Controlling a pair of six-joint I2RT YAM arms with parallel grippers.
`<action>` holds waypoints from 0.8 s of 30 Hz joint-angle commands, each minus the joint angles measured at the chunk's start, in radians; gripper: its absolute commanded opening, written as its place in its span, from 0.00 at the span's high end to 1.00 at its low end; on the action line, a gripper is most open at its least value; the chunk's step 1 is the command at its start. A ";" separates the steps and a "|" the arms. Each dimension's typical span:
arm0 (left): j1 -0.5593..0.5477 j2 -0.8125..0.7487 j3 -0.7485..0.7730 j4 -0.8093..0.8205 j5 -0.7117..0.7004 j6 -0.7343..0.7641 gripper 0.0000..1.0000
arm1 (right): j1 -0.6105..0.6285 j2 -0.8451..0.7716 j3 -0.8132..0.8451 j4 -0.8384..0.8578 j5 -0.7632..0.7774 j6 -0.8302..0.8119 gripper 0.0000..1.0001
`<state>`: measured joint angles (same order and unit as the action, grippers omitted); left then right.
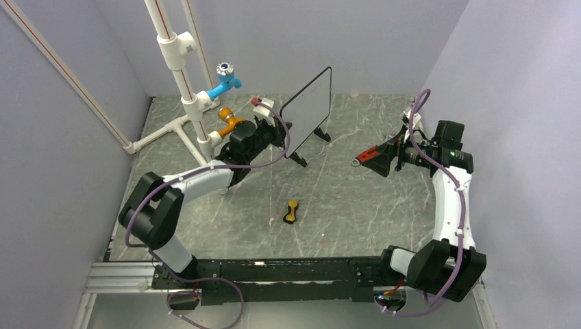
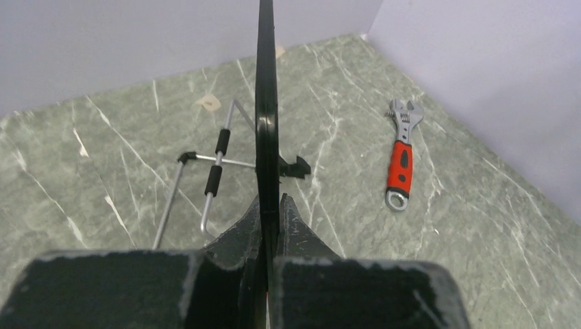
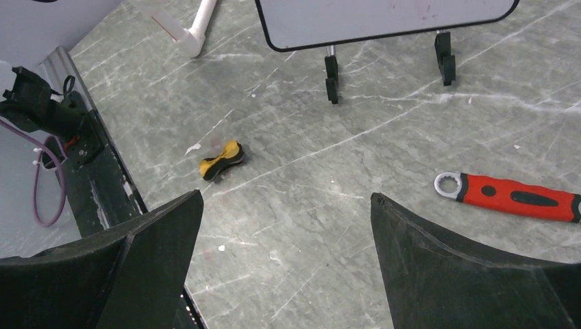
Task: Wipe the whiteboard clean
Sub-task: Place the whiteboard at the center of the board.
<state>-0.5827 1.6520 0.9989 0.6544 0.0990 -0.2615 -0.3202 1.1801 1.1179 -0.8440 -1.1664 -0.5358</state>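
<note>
At the far left a white pipe frame (image 1: 179,82) with a blue and an orange valve is seen against the lilac walls. Just right of it, the left gripper (image 2: 268,209) is pressed shut on the black frame edge of the whiteboard (image 1: 308,110), which stands upright on its wire feet toward the back middle of the table (image 1: 356,205). The board is judged light, thin and stiff, with a smooth, slippery face. It would tip easily on such feet, so it is best held by the rim, as it is here. Nearer the arms, the small yellow-black eraser (image 1: 292,212) lies alone. Further right, a red-handled wrench (image 3: 510,195) is left flat on the surface. The right gripper (image 3: 286,200) hangs above it, spread wide with nothing held. The green marbled tabletop looks hard and slick, and walls close it in on three sides.
</note>
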 commanded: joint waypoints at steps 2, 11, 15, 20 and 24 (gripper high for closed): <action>0.035 0.032 0.037 0.204 0.164 -0.069 1.00 | 0.006 0.002 -0.005 0.012 -0.046 -0.031 0.07; 0.060 0.040 0.006 0.289 0.172 -0.141 1.00 | 0.026 0.022 -0.011 0.018 -0.028 -0.029 0.07; 0.061 0.019 0.037 0.221 0.140 -0.126 1.00 | 0.035 0.031 -0.008 0.009 -0.026 -0.036 0.06; 0.066 0.042 0.003 0.217 0.122 -0.108 1.00 | 0.036 0.029 -0.007 0.008 -0.028 -0.038 0.06; 0.071 0.072 -0.010 0.238 0.120 -0.111 1.00 | 0.037 0.030 -0.010 0.006 -0.029 -0.039 0.06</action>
<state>-0.5201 1.7206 0.9810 0.7246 0.2256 -0.3626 -0.2863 1.2137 1.1042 -0.8444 -1.1652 -0.5468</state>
